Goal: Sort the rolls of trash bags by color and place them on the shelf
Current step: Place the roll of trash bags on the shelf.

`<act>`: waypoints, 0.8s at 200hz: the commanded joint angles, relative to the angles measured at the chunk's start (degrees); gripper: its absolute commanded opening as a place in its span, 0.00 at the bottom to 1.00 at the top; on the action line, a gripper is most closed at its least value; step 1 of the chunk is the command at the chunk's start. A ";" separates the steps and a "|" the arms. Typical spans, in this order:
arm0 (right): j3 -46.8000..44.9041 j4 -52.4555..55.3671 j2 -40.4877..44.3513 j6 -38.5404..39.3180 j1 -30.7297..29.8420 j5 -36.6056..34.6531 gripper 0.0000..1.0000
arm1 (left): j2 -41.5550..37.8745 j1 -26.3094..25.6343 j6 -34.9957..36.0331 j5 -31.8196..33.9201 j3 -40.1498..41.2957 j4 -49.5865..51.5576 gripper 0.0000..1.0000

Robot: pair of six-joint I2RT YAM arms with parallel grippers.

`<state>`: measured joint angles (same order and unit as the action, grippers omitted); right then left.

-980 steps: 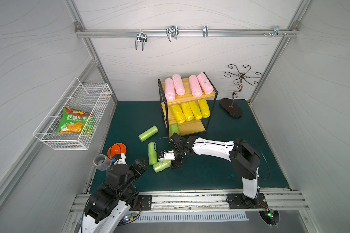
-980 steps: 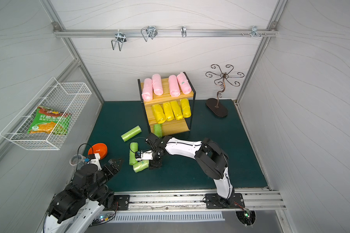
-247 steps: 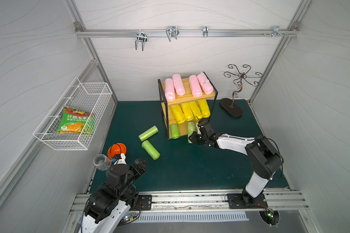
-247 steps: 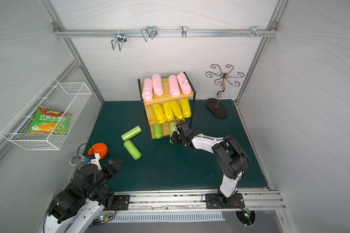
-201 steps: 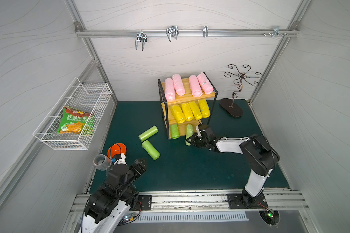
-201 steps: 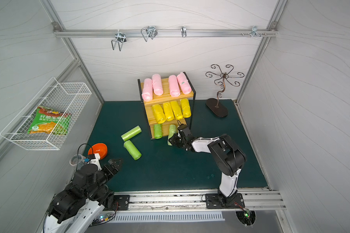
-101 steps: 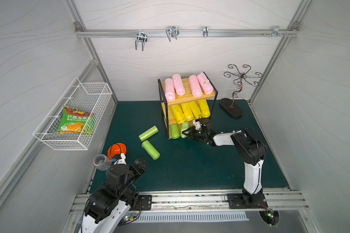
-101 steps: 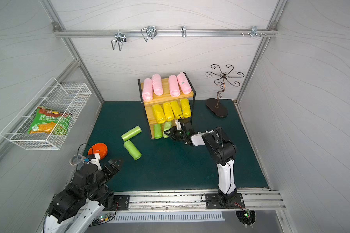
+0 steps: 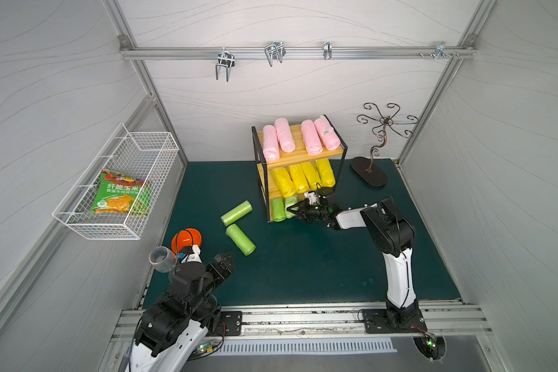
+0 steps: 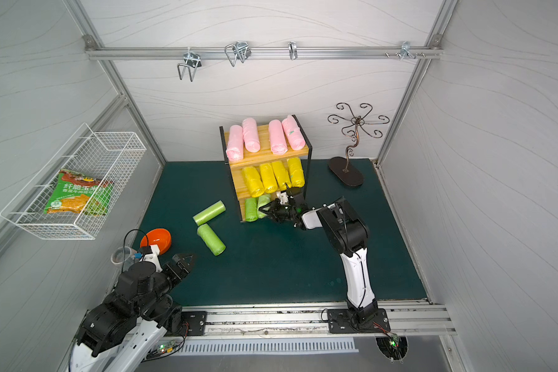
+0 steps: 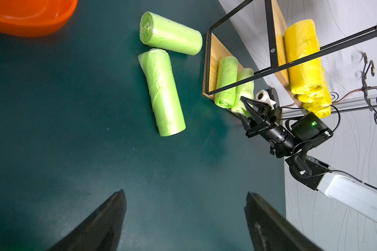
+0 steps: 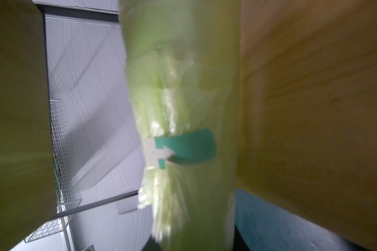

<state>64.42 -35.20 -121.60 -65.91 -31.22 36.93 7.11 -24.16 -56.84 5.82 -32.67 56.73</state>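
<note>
Green roll in my grip: my right end effector [image 9: 292,211] pinches the near end of the held green roll [image 9: 289,203], which lies on the bottom tier of the shelf [image 9: 298,143]; its teal label [image 12: 189,147] shows close up in the right wrist view
Neighbour: the shelved green roll [image 9: 277,210] lies side by side with it, on its left, just inside the shelf's left frame
Shelf: stands at the middle of the far edge of the desk [image 9: 303,273]
Top tier: four pink rolls [image 9: 284,140], lying front to back
Middle tier: four yellow rolls [image 9: 298,178], packed side by side
Loose on the desk: the far loose green roll [image 9: 236,212] and the near loose green roll [image 9: 240,239] lie left of the shelf, toward the left edge, in a rough L; I cannot tell whether they touch
My other arm: my left end effector [image 9: 226,257] hovers over the near left corner, fingers spread wide, apart from every roll
Left edge: an orange bowl [image 9: 187,238] and a clear cup [image 9: 160,257] sit beside my left arm
Far right corner: a dark hook stand [image 9: 368,170]
Left wall: a wire basket [image 9: 152,151] with a snack bag [image 9: 120,193] inside
</note>
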 commanded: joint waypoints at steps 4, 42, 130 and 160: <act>2.87 1.61 -0.02 2.96 1.02 2.08 0.11 | -0.03 -0.27 0.33 0.29 -1.00 -2.34 0.91; 6.02 11.11 0.91 8.47 1.10 2.32 0.27 | 0.00 -0.27 0.33 0.38 -1.00 -2.41 0.91; 7.98 22.49 3.40 17.02 0.73 1.87 0.58 | 0.05 -0.27 0.33 0.32 -1.00 -2.42 0.91; 8.06 26.89 5.80 20.37 0.72 0.10 0.64 | 0.09 -0.27 0.33 0.32 -0.91 -2.37 0.91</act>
<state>71.61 -13.19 -119.83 -50.37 -30.39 38.00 7.16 -24.16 -56.84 5.80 -32.67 56.73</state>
